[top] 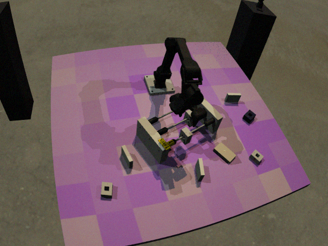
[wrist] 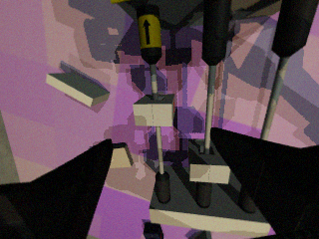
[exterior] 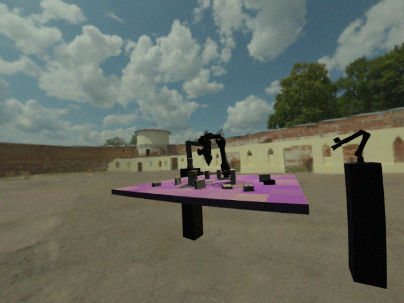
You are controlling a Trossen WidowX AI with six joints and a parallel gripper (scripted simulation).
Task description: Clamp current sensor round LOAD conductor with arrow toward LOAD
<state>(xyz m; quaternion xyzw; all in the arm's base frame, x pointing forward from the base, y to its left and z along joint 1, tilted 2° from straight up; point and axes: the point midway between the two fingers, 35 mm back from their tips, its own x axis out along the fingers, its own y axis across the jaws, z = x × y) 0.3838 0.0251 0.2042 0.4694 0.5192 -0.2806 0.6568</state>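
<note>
The current sensor [top: 185,135] [wrist: 154,114], a pale and dark block, sits around the LOAD conductor [top: 198,128] [wrist: 159,149]. Its halves look closed together; the latch and its arrow cannot be made out. A yellow LOAD tag [top: 164,143] is at the near end wall, and a yellow sleeve [wrist: 149,31] on that conductor shows a black arrow pointing to this wall. My gripper [wrist: 162,137] [exterior: 208,163] is open and empty, its fingers wide apart, above the conductors and clear of the sensor.
A similar block [wrist: 209,173] sits on the middle conductor. The conductors run between two end walls [top: 148,135] [wrist: 209,220]. Upright plates [top: 126,156] [top: 200,170] [top: 232,98], a flat block [top: 224,152] and small blocks with holes stand or lie around on the table [top: 153,219].
</note>
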